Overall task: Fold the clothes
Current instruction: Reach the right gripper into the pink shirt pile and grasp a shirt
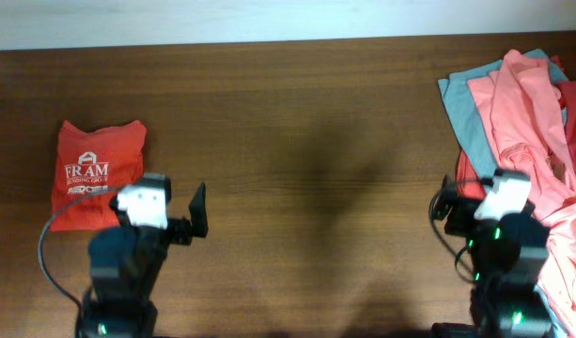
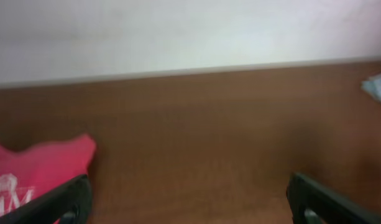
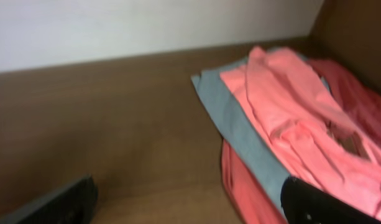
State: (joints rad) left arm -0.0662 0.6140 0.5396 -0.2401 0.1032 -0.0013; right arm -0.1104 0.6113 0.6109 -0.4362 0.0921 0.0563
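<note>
While one orange-red shirt lies folded near the left edge of the counter, the pink shirt, grey shirt and red shirt sit heaped, unfolded, at its right edge. My left gripper and right gripper both gape wide, holding nothing.

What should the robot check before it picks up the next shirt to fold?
1. Are the left fingers open and empty? Ok.
2. Are the right fingers open and empty? Ok.
3. Is the FRAM shirt folded and lying off at the left side? Ok.
4. Is the pink shirt on top of the pile, over the grey-blue shirt? Ok.
5. Is there bare table in the middle for spreading? Ok.
6. Is the pink shirt free of the shirts beneath it? Cannot tell.
</note>
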